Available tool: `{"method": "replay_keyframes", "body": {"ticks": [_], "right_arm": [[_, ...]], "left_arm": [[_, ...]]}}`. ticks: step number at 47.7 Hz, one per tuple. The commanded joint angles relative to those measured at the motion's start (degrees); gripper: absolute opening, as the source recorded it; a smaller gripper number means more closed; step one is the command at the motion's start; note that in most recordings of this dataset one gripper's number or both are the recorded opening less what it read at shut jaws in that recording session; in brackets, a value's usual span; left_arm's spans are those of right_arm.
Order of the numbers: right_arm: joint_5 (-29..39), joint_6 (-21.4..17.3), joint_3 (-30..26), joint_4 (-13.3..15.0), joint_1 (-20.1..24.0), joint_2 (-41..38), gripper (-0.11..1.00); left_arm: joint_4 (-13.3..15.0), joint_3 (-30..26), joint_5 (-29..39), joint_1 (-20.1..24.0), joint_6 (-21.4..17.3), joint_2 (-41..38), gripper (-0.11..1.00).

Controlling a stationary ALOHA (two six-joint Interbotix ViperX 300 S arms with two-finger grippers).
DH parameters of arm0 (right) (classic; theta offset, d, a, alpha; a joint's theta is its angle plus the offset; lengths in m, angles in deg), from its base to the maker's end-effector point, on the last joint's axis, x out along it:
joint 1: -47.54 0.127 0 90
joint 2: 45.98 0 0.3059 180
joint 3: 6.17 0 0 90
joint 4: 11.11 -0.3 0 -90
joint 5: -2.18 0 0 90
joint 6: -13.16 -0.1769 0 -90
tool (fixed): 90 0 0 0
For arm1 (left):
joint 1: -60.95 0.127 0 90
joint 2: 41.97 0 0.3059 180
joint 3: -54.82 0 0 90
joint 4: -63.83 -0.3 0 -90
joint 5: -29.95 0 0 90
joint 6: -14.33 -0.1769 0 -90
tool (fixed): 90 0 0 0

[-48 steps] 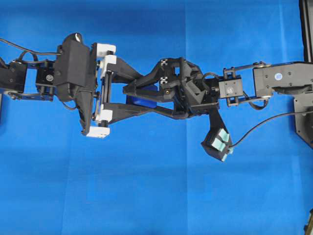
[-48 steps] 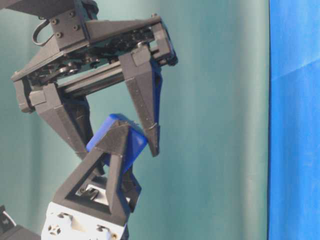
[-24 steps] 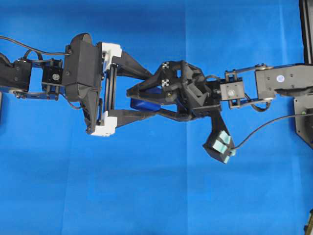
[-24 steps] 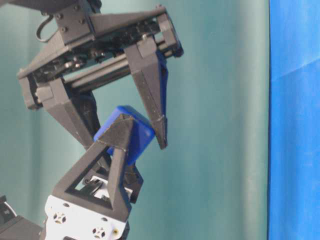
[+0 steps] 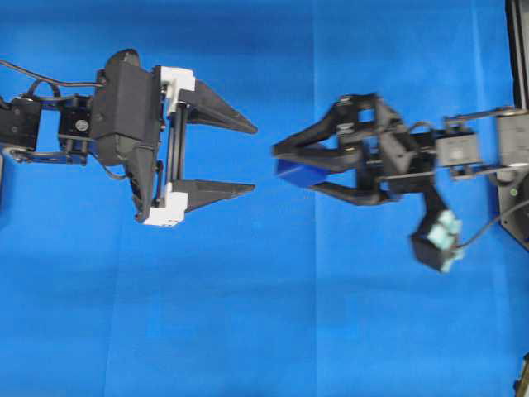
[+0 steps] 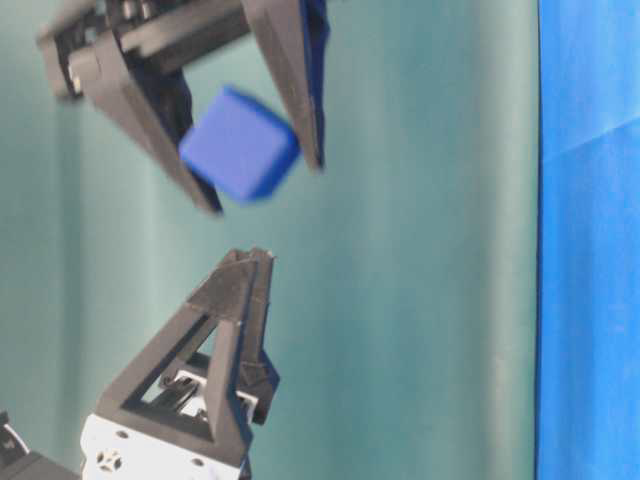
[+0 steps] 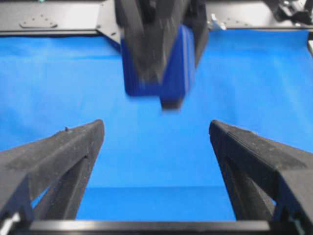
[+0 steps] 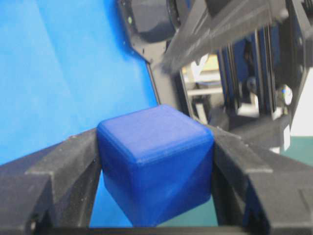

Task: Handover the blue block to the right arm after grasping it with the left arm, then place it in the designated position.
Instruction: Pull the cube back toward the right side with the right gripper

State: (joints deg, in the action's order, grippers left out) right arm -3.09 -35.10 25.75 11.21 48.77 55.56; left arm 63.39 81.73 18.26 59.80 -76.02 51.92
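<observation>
The right claw (image 5: 279, 169) is clenched on the blue block (image 5: 295, 172), held above the blue desk (image 5: 248, 314). At its nine o'clock, well apart, the left claw (image 5: 253, 157) gapes, released.

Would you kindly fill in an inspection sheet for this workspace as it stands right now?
Surface: blue cloth covering the table, faint fold lines.
Job's things: blue block held in the air between the right claw's fingers; it sits askew between them in the right wrist view.
Clutter: nothing seen.
Grippers: left claw open, empty, white brackets at its base, apart from the block; right claw shut on the blue block.
Cables: black cable at the left arm; another trailing from the right arm's teal-tipped part.
Surroundings: teal backdrop in the table-level view; dark frame at the right edge overhead.
</observation>
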Motion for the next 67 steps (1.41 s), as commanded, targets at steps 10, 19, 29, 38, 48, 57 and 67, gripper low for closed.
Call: {"method": "replay_keyframes", "body": {"ticks": [10, 19, 29, 38, 48, 57, 67], "right_arm": [[7.38, -0.7, 4.22, -0.18, 1.67, 11.51, 0.48], [10.63, -0.7, 5.1, -0.18, 2.55, 15.12, 0.48], [10.72, -0.79, 4.83, -0.26, 2.64, 14.15, 0.48], [10.63, -1.76, 4.66, -1.49, 2.64, 13.45, 0.48], [10.63, -11.95, 4.04, -9.05, 2.64, 13.62, 0.48], [10.72, -27.33, 3.08, -15.47, 2.64, 13.89, 0.48], [10.63, -42.1, 2.64, -15.91, 2.64, 13.89, 0.48]], "left_arm": [[-0.09, 0.44, -0.53, 0.18, 0.35, 2.37, 0.9], [-0.09, 0.35, -0.62, 0.09, 0.44, 2.37, 0.9], [-0.09, 0.18, -0.7, 0.18, 0.35, 2.37, 0.9], [-0.09, 0.18, -0.7, 0.18, 0.35, 2.46, 0.9], [-0.09, 0.0, -0.7, 0.18, 0.35, 2.37, 0.9], [-0.09, 0.0, -0.7, 0.18, 0.35, 2.37, 0.9], [-0.09, 0.0, -0.7, 0.09, 0.35, 2.37, 0.9]]}}
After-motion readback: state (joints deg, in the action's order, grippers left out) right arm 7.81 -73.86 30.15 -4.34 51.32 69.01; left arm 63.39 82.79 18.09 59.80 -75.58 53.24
